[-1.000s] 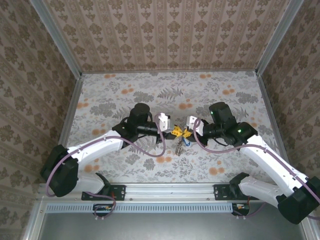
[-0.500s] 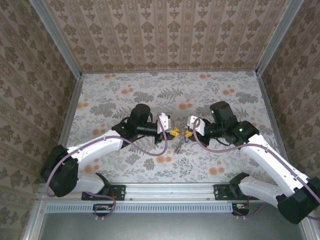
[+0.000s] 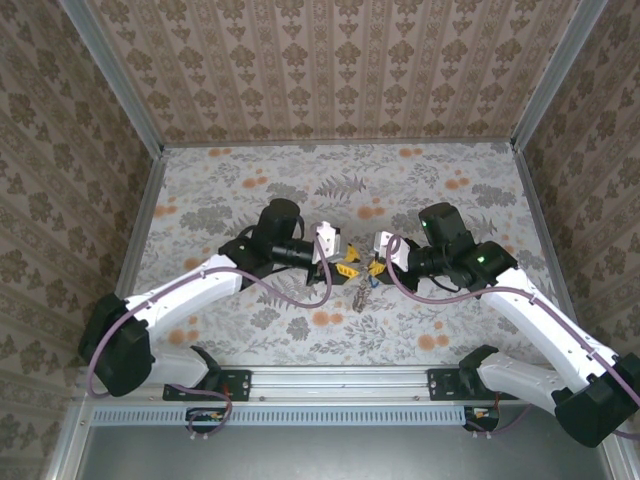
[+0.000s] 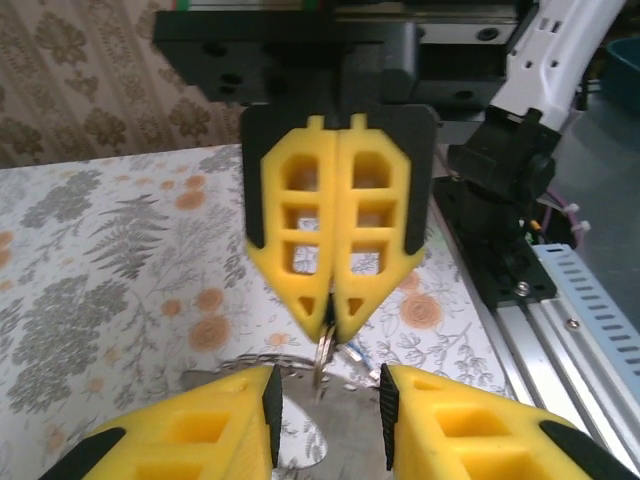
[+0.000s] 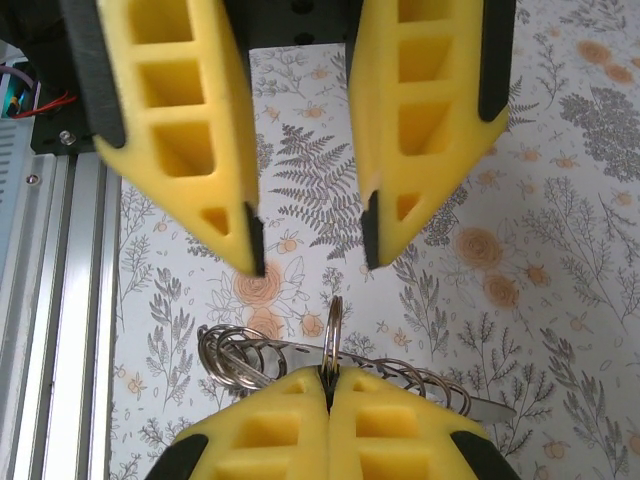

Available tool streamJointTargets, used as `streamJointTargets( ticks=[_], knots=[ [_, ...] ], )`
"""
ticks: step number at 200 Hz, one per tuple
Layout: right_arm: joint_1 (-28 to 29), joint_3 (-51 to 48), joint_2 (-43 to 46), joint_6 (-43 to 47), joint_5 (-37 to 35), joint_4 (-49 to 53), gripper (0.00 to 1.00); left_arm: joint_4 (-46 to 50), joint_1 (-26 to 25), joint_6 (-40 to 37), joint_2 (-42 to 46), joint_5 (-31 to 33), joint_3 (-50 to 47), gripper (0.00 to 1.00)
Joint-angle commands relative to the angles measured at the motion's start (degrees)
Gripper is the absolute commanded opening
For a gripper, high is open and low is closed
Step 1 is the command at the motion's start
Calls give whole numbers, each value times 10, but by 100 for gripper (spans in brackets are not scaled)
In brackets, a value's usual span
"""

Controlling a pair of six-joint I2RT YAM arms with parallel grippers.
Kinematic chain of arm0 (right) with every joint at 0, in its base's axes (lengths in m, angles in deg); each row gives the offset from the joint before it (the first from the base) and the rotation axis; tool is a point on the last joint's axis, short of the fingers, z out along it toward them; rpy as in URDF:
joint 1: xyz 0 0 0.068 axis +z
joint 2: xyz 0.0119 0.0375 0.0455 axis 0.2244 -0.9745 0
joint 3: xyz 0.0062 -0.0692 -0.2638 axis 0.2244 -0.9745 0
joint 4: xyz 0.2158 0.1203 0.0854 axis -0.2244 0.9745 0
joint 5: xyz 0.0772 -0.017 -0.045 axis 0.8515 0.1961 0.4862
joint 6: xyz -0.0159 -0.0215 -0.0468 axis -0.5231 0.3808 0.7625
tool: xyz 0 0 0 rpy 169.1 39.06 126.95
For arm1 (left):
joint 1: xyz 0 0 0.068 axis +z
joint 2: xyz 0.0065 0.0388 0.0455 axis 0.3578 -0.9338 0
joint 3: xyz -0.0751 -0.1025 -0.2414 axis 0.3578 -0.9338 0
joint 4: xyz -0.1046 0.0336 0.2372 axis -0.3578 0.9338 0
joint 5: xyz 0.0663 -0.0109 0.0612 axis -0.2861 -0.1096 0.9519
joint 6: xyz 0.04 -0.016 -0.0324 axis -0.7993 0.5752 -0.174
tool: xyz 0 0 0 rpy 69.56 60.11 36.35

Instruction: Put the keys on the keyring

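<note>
My right gripper (image 5: pixel 330 375) is shut on the keyring (image 5: pixel 332 325), a thin grey-brown hoop seen edge-on and standing up from its fingertips. In the left wrist view the same right gripper (image 4: pixel 333 322) points down with the keyring (image 4: pixel 322 358) hanging from its tip. My left gripper (image 4: pixel 325 400) is open and faces it, with the hoop in line with the gap and touching neither pad. From above, the left gripper (image 3: pixel 345 270) and right gripper (image 3: pixel 372 268) meet tip to tip at mid-table. A speck of blue, the keys (image 3: pixel 372 283), shows just under the right fingertips.
A bunch of silver rings (image 5: pixel 235 350) and a flat metal blade (image 5: pixel 480 403) lie under the held hoop, seen from above as a small metal cluster (image 3: pixel 357 296). I cannot tell whether they hang or rest on the floral table (image 3: pixel 450 190). Patterned walls close off three sides.
My left gripper has drawn back slightly to the left and its wrist has turned. The right gripper has stayed in place with the hoop.
</note>
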Motion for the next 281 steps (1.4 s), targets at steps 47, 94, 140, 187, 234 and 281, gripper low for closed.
streamJointTargets(
  ticks=[47,94,140,187,234,281],
  knots=[
    [8,1,2,-10,30,-22,0,32,-9,-9,-33,27,35,33],
    [8,-2,1,-17,35,-34,0,30,-8,-11,-38,16,44,6],
    [8,-19,7,-23,2,-42,15,24,-2,-11,-32,-28,38,0],
    [5,-30,16,-31,-1,-43,23,-26,5,7,-20,-59,19,0],
    [4,-45,16,-45,7,-76,24,-69,4,17,-14,-75,7,0],
    [5,-50,-2,-62,45,-122,12,-136,-3,49,-13,-79,-14,0]
  ],
)
